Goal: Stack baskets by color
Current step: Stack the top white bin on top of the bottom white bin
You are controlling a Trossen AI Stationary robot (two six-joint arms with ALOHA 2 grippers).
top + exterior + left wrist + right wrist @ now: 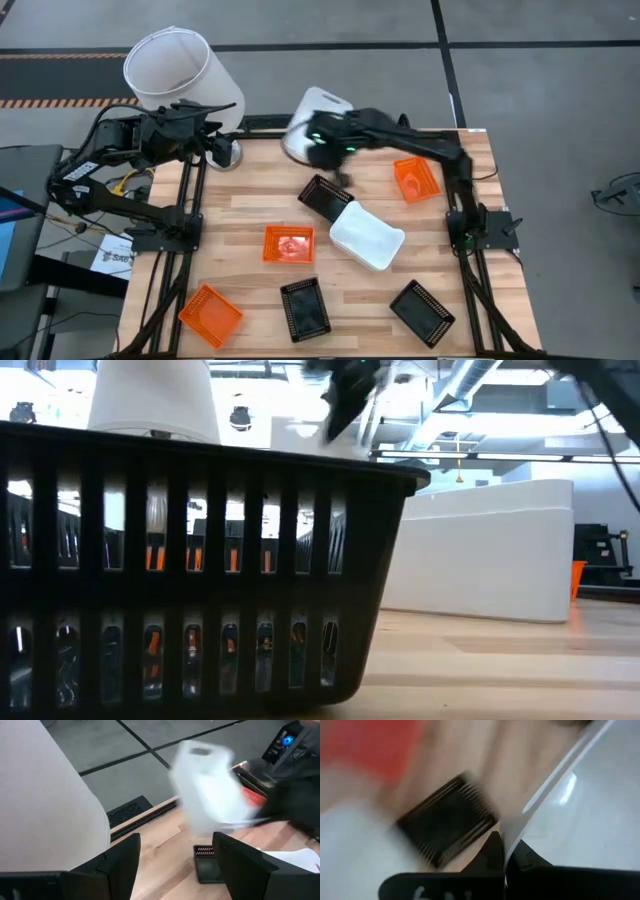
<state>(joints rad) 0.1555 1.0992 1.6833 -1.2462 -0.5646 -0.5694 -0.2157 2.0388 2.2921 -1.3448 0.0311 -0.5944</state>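
Right gripper clamped on white basket rim, lifted over worktop back edge; basket motion-blurred. Left gripper fingers apart, waiting near lampshade.

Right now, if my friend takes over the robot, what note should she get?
Right gripper: shut on a white basket, lifted over the table's far edge.
Left gripper: open, empty, at the far left by the lampshade.
On the table: second white basket against a black basket; two black ones in front; orange baskets right, middle, front left.
Done: no orange or black stack yet.
Left: set down the white one, stack each colour.
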